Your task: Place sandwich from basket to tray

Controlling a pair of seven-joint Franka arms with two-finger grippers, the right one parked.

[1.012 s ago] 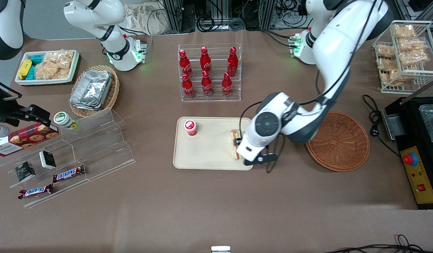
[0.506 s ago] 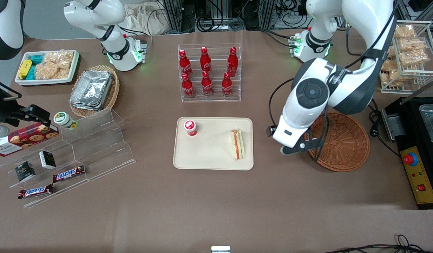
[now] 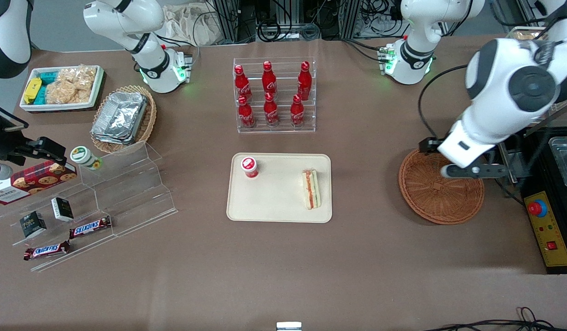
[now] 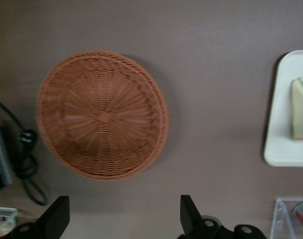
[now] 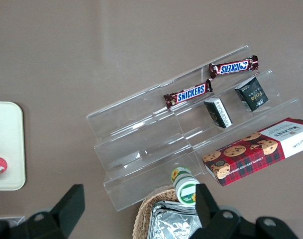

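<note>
The small triangular sandwich (image 3: 311, 189) lies on the flat beige plastic tray (image 3: 278, 211), partly cut off in the wrist view, while the left gripper (image 4: 122, 211), fingers spread wide and empty, hangs above the round reddish-brown wicker basket (image 3: 437, 202).

1. The front view looks steeply down from high up, facing the robots, and takes in the whole table (image 3: 283, 257) from well back. The tray (image 3: 278, 202) sits near the middle of it.
2. The left wrist view looks straight down from above the table, closer in. It shows the whole basket (image 4: 102, 114) and one end of the tray (image 4: 285, 124) with the sandwich (image 4: 301, 108). The gripper (image 4: 122, 219), fingers spread, sits at the frame edge.
3. The right wrist view looks straight down toward the parked arm's end, over the clear stepped shelf (image 5: 191, 144) and one tray corner (image 5: 7, 149).
4. All three share the tray; front and left wrist share the basket (image 3: 441, 186) and sandwich (image 3: 312, 189).
</note>
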